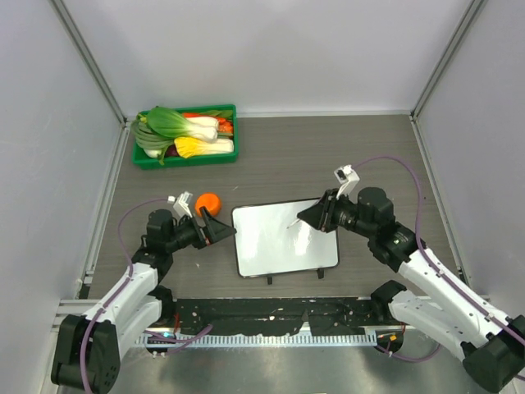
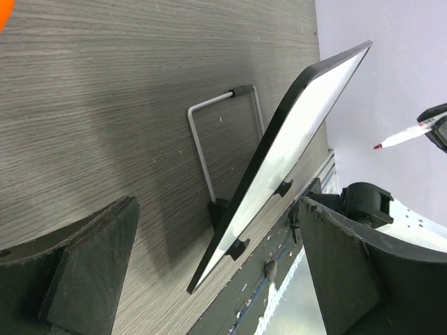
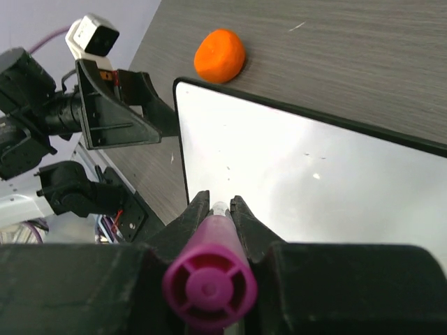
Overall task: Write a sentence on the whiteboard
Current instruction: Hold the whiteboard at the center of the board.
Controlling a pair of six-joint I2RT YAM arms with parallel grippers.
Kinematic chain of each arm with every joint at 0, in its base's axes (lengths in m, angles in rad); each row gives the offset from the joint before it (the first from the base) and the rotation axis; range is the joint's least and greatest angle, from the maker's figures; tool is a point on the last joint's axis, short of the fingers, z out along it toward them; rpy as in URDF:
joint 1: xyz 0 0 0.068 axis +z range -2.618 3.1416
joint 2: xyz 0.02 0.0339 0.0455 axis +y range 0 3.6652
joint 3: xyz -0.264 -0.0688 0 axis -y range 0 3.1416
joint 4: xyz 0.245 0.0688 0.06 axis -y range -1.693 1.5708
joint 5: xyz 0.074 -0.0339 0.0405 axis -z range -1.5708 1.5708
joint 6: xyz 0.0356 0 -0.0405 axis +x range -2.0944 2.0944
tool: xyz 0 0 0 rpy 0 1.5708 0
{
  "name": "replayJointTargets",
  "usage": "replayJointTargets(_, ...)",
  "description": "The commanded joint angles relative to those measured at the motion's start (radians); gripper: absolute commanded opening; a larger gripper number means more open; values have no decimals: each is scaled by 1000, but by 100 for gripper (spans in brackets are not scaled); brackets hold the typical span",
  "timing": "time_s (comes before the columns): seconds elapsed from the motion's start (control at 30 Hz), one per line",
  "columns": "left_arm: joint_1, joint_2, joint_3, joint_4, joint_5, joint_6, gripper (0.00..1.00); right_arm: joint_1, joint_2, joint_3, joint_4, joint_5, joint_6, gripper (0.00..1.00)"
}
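The whiteboard (image 1: 283, 238) stands mid-table, tilted up on a wire stand (image 2: 209, 132). Its face (image 3: 314, 174) is blank white and no sentence shows on it. My right gripper (image 1: 318, 215) is shut on a marker (image 3: 209, 279) with a magenta end. The marker (image 1: 299, 219) points toward the board's left half, and in the left wrist view its red tip (image 2: 378, 146) hangs a little off the face. My left gripper (image 1: 220, 228) is open beside the board's left edge, and its fingers (image 2: 98, 265) hold nothing.
An orange (image 1: 207, 202) lies just behind the left gripper, near the board's far left corner (image 3: 178, 85). A green tray (image 1: 189, 162) of vegetables stands at the back left. Grey walls close in both sides and the back.
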Motion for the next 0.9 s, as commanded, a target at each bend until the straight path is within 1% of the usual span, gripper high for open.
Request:
replayJointTargets(0.0,-12,-5,29,-19,-25,37,100,139,25,83,-4,215,-57,1)
replayJointTargets(0.1,-19,-9,28,-25,-30,40,100,232,41,97,-4,317,-73,1)
replayJointTargets(0.17,-25,-15,29,-34,-37,45,100,265,57,99,1,346,-77,1)
replayJointTargets(0.23,-30,-17,31,-42,-42,48,100,280,72,102,13,341,-77,1)
replayJointTargets(0.43,-39,-5,40,-53,-50,56,100,289,66,74,79,297,-57,0)
replayJointTargets(0.87,-51,28,37,-36,-42,62,98,289,38,49,79,292,-52,1)
